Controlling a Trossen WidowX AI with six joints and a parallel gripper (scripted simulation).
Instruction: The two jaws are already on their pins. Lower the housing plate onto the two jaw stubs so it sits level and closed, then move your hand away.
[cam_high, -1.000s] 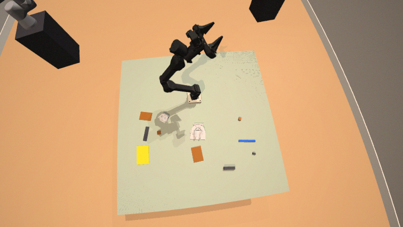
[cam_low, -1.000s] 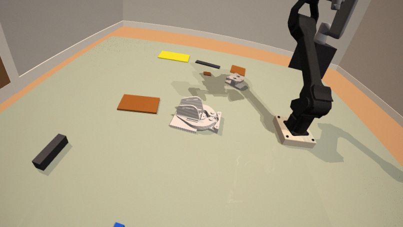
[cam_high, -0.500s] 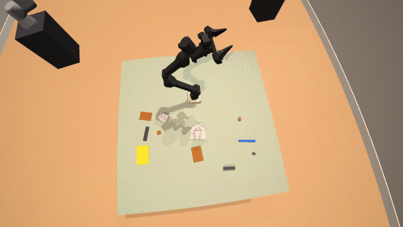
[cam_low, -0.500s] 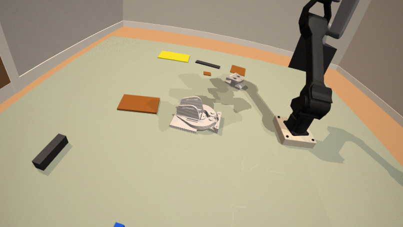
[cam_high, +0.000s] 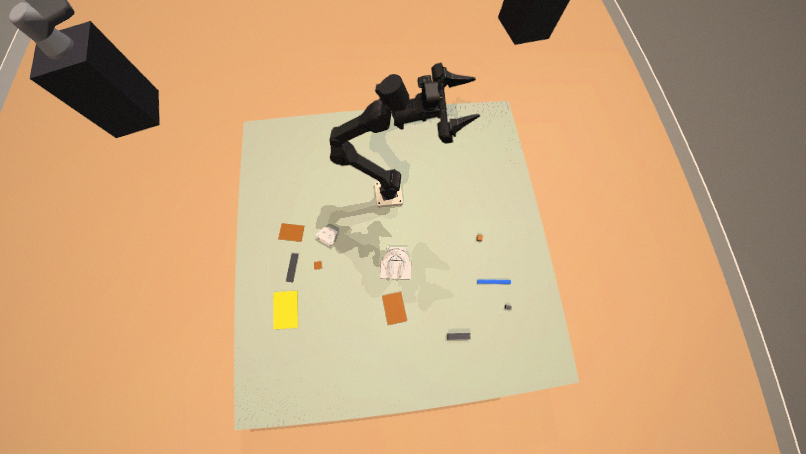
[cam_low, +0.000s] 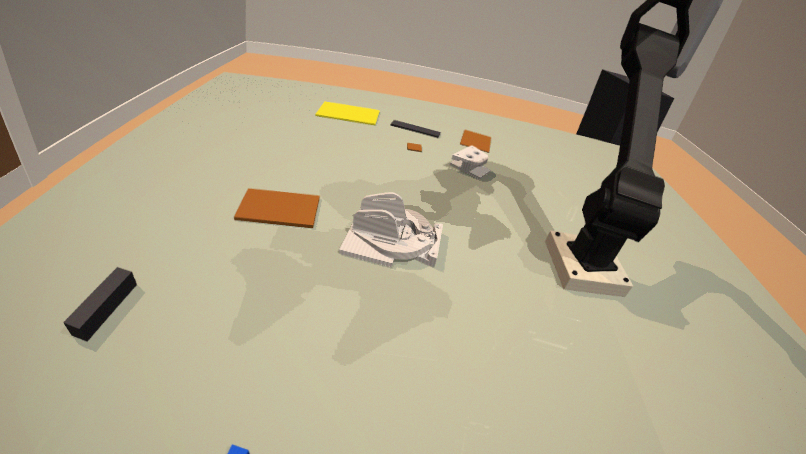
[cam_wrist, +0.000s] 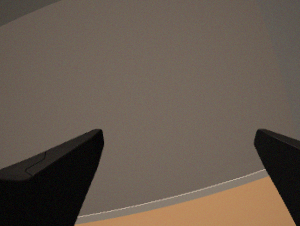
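Note:
The white housing plate (cam_high: 327, 235) (cam_low: 469, 155), a small angular part with two round holes in its top, sits on the mat away from the jaw assembly. The white base (cam_high: 385, 274) (cam_low: 360, 249) lies nearer the middle of the mat. Two upright jaws (cam_low: 382, 204) (cam_low: 374, 226) stand side by side on it, and the stubs at their inner ends show uncovered in the exterior view. My gripper (cam_high: 477, 97) (cam_wrist: 179, 137) is open and empty, high up and far from both parts, pointing away toward the room wall. Its fingers are outside the exterior view.
Orange plates (cam_high: 291, 232) (cam_high: 394, 307) (cam_low: 277, 208), a yellow plate (cam_high: 285, 309) (cam_low: 348, 112), dark bars (cam_high: 292, 267) (cam_high: 458, 336) (cam_low: 101, 303) and a blue bar (cam_high: 494, 281) lie around the parts. Small blocks (cam_high: 318, 265) (cam_high: 479, 237) (cam_high: 508, 307) lie there too.

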